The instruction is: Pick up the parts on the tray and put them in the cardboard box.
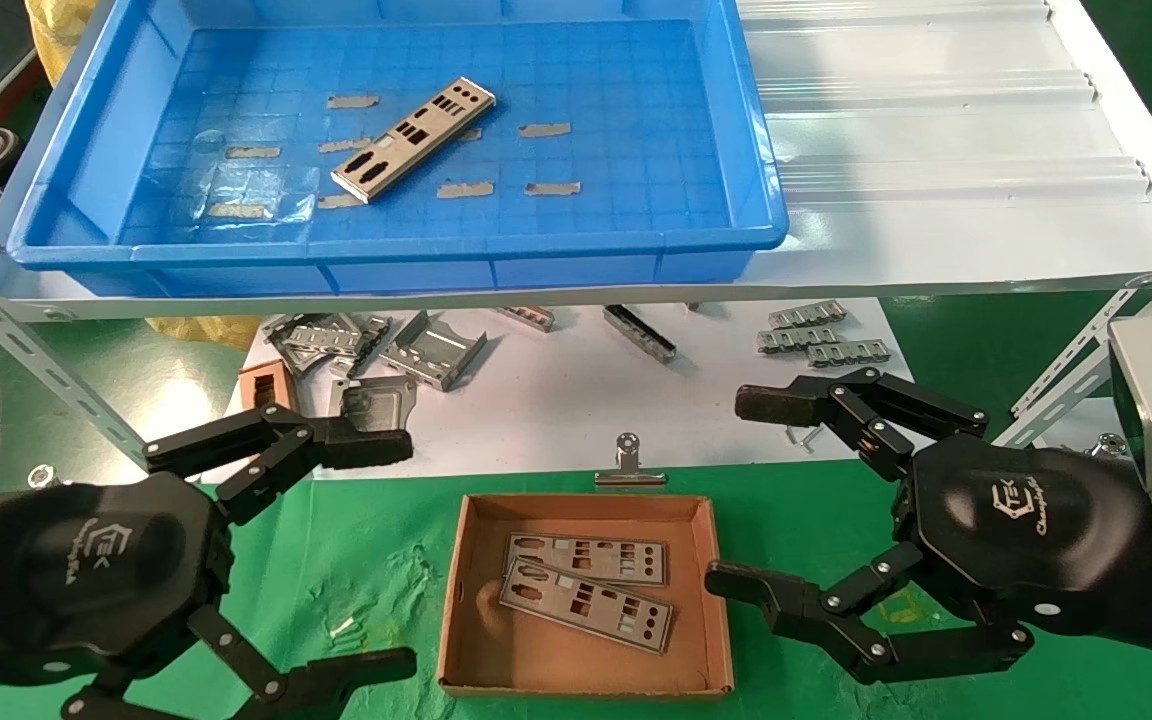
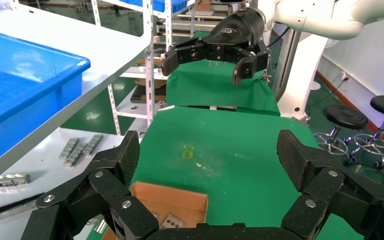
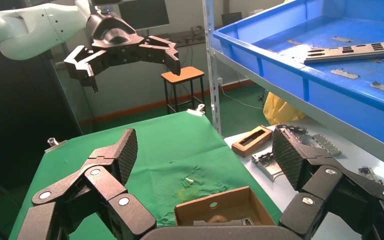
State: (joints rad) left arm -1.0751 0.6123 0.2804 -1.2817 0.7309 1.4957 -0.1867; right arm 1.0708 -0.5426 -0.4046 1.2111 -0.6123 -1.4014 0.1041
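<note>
Two plates (image 1: 586,590) already lie overlapping on the floor of the cardboard box (image 1: 466,600), which sits on the green cloth near the front edge of the desk, between the two arms. One plate (image 1: 414,138) is left in the blue tray (image 1: 396,250) on the raised white shelf along the back of the desk, lying at a slant a little left of the tray's middle among scraps of tape (image 1: 546,129). The left gripper (image 1: 376,545) hangs low near the front left corner, fingers spread wide and holding nothing; the right gripper (image 1: 736,490) hangs just right of the box, also wide open and empty. So the work looks to be between a drop and the last pick. The next move, as I judge it, calls for one arm to rise over the tray's front rim, turn to line up with the slanted plate, and close across its narrow width. The plate is thin and lies flat on the tray floor, so getting a fingertip under an edge could be awkward.
</note>
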